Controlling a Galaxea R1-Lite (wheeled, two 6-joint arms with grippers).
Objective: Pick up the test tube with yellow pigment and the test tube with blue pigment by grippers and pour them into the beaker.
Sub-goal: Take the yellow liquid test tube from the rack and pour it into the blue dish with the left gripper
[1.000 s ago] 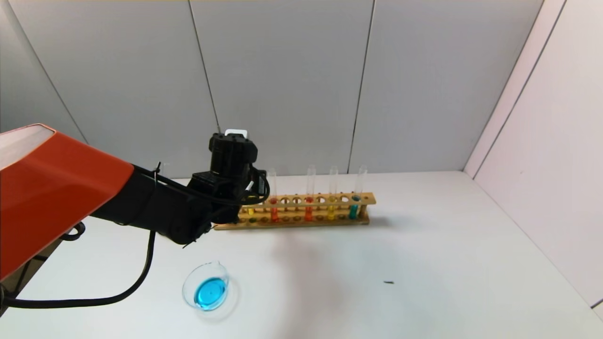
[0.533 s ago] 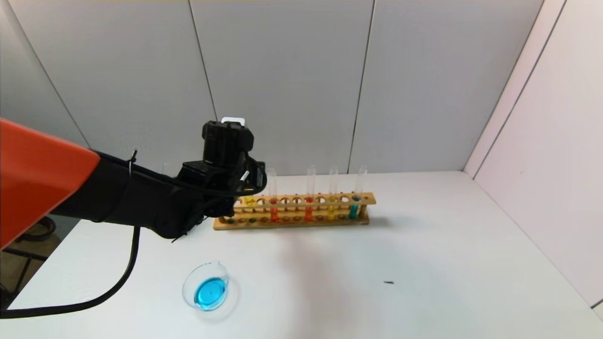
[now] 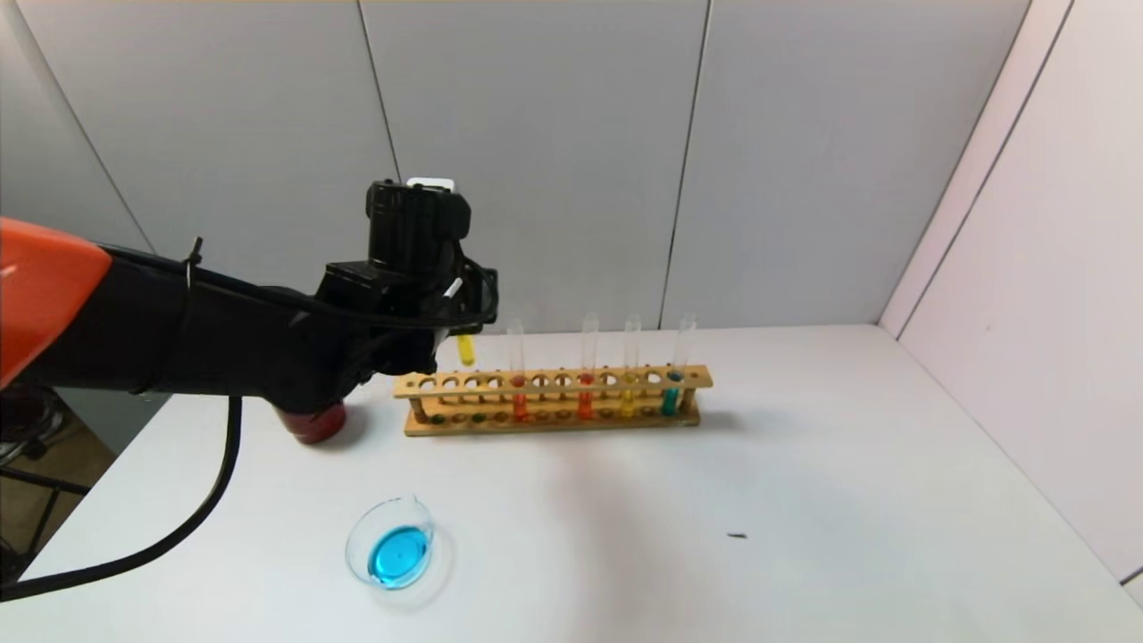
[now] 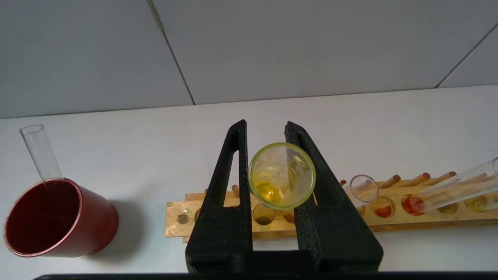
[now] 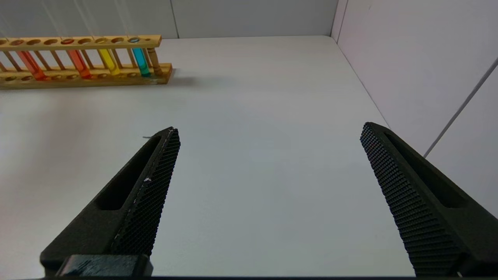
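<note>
My left gripper [image 4: 264, 128] is shut on a test tube with yellow pigment [image 4: 281, 175], held upright. In the head view the tube's yellow bottom [image 3: 465, 349] hangs just above the left part of the wooden rack [image 3: 554, 397]. A second yellow tube [image 3: 629, 393] and a test tube with blue pigment [image 3: 671, 391] stand in the rack's right part. The beaker [image 3: 393, 542], holding blue liquid, sits on the table nearer me, below the left arm. My right gripper [image 5: 268, 132] is open and empty, over the table at the right, out of the head view.
Two orange-red tubes [image 3: 519, 397] stand in the rack. A dark red cup [image 4: 58, 217] with an empty clear tube [image 4: 39, 151] in it stands left of the rack. A small dark speck [image 3: 737, 536] lies on the white table [image 3: 848, 500]. Walls close the back and right.
My left gripper has risen with the yellow tube, lifting it out of the rack. The red cup has come into view.
</note>
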